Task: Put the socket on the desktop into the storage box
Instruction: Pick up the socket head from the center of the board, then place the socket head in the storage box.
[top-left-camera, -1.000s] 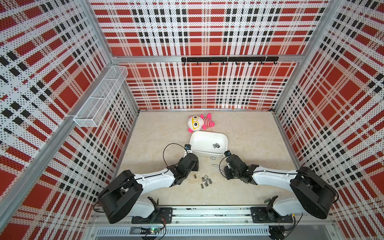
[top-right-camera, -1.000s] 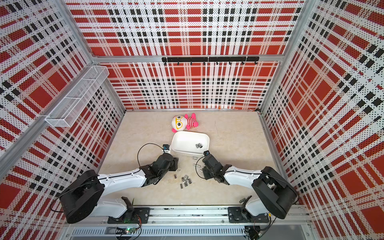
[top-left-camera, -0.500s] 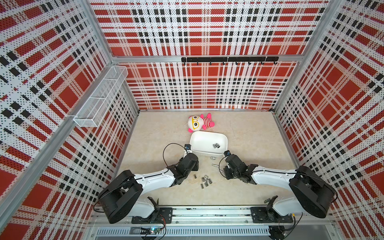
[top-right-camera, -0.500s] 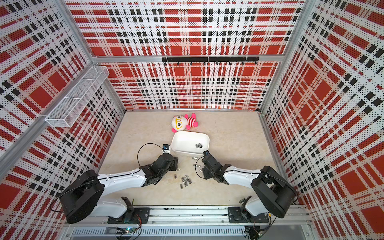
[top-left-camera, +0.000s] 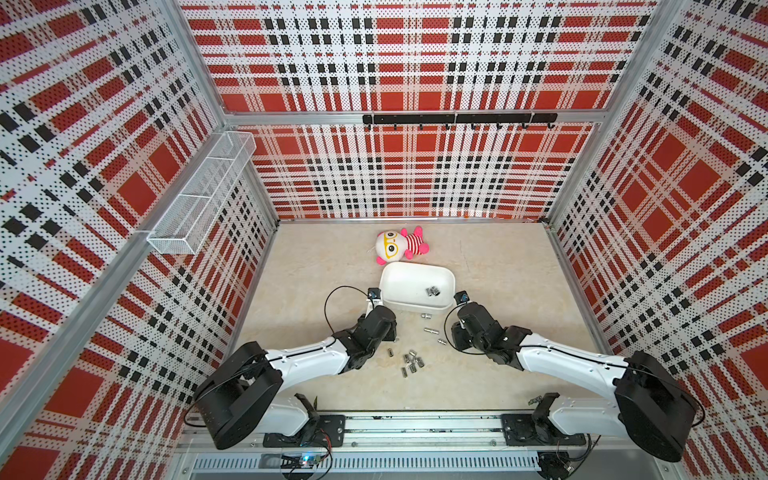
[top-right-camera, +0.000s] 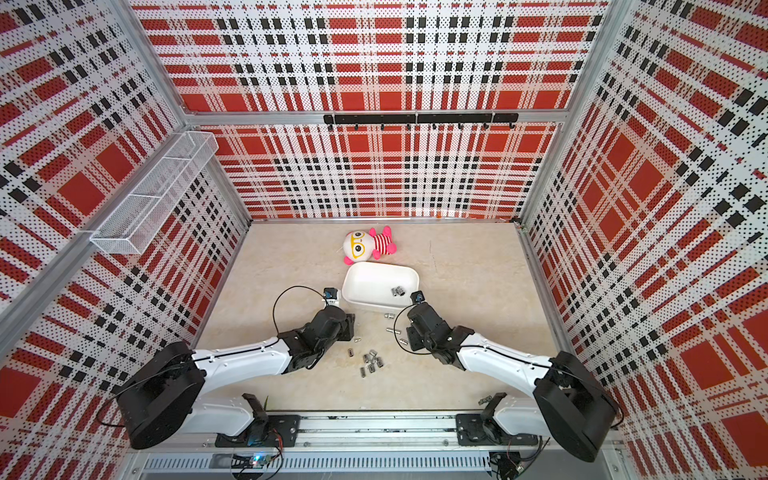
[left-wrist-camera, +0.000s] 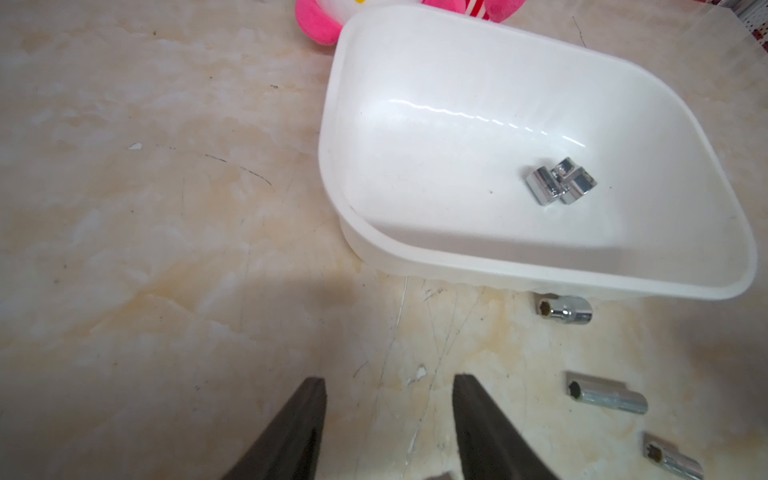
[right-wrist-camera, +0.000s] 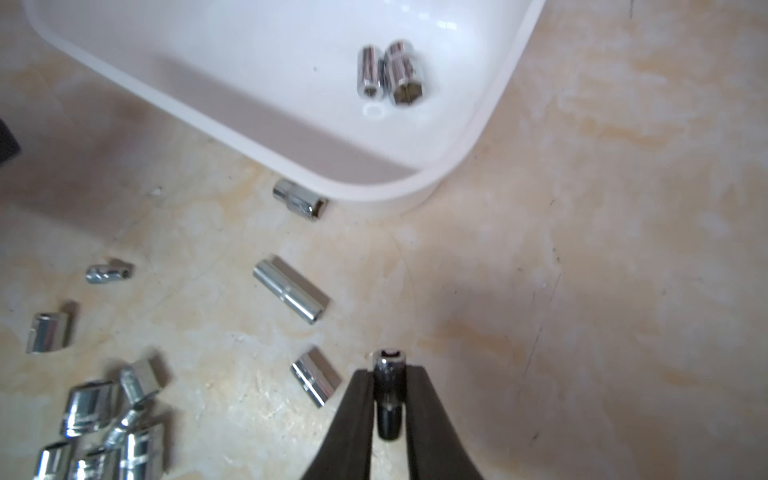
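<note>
The white storage box (top-left-camera: 401, 280) (top-right-camera: 368, 278) stands mid-desktop (top-left-camera: 503, 270) with two chrome sockets (top-left-camera: 432, 291) inside it. My right gripper (right-wrist-camera: 389, 372) is shut on one small socket (right-wrist-camera: 388, 360), held low over the desktop just short of the box's near corner (right-wrist-camera: 453, 162). Three sockets lie loose beside it (right-wrist-camera: 291, 294) (right-wrist-camera: 300, 200) (right-wrist-camera: 316, 376), and several more are clustered nearer the front (top-left-camera: 411, 361) (right-wrist-camera: 104, 419). My left gripper (left-wrist-camera: 389, 384) is open over bare desktop in front of the box (left-wrist-camera: 415, 124), with nothing between its fingers.
A pink and white plush doll (top-left-camera: 400, 246) lies just behind the box. A white wire-mesh basket (top-left-camera: 201, 193) hangs on the left wall and a black hook rail (top-left-camera: 457, 119) on the back wall. Aluminium rails (top-left-camera: 575, 286) edge the desktop.
My right gripper's jaws have drawn in tight on the small socket. My right arm has visibly shifted in the top views.
</note>
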